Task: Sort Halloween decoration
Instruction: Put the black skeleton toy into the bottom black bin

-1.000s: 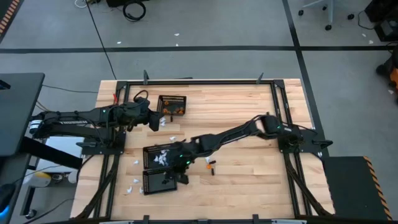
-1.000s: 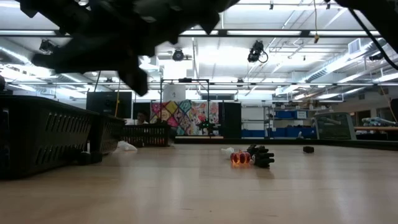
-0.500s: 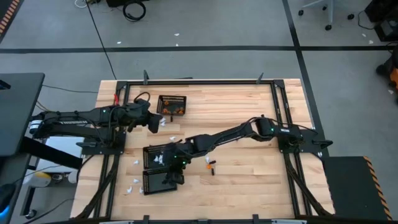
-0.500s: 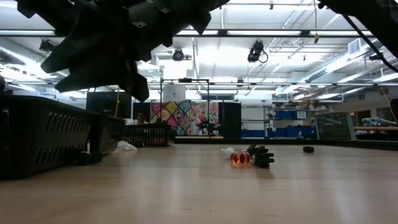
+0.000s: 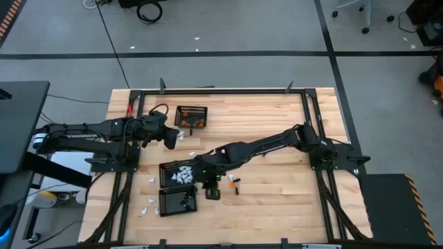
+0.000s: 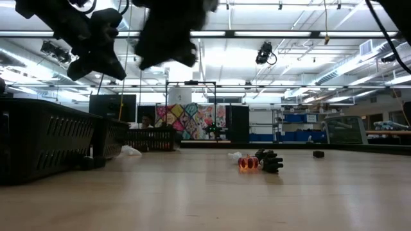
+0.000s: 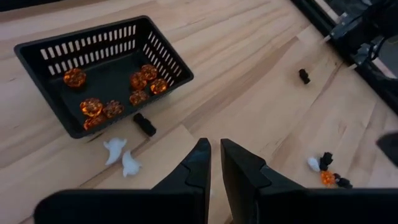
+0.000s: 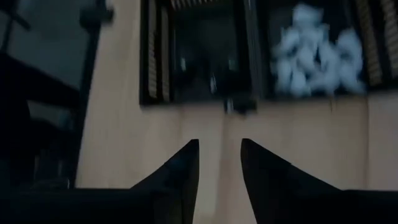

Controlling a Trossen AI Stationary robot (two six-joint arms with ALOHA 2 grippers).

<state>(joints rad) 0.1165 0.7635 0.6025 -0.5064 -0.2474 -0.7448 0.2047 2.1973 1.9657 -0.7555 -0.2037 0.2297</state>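
Observation:
Three black mesh baskets hold sorted pieces: orange ones in the far basket, white ones in the middle basket, black ones in the near basket. Loose pieces lie on the wood: an orange and black cluster and two white pieces beside a black one. My right gripper hangs open and empty above the table, just right of the near basket. My left gripper is slightly open and empty, hovering near the far basket.
More white pieces lie left of the near basket, and one lies mid-table. A lone black piece sits toward the right arm's base. A black frame runs around the table. Bare wood opens on the near right.
My right gripper was first over the near basket, then swung toward the table's right and rose, and now stands off the basket's right side. The left arm dipped slightly.

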